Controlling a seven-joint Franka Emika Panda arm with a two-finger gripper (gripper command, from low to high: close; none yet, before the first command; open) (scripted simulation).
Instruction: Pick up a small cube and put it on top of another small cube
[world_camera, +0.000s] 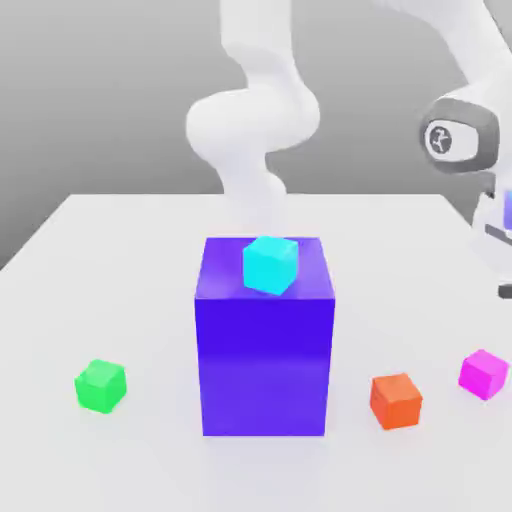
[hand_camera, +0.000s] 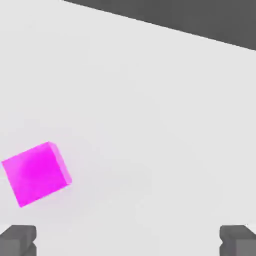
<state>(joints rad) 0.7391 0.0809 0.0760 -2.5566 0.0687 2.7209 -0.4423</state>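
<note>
The small magenta-pink cube (world_camera: 484, 373) rests on the white table near the exterior view's right edge. In the hand view the same cube (hand_camera: 36, 173) lies on the table, off to one side of my gripper (hand_camera: 128, 242) rather than between its fingers. The two dark fingertips (hand_camera: 19, 240) stand wide apart with nothing between them, so the gripper is open. The arm's hand (world_camera: 497, 225) hangs above and slightly behind the magenta cube. The small green cube (world_camera: 101, 386) sits far off at the exterior view's left, on the table's front part.
A big blue-purple block (world_camera: 265, 360) stands mid-table between the two cubes, with a small cyan cube (world_camera: 270, 264) on top. A small orange cube (world_camera: 396, 400) lies just to the left of the magenta one. The white table (world_camera: 120, 250) stretches back behind them.
</note>
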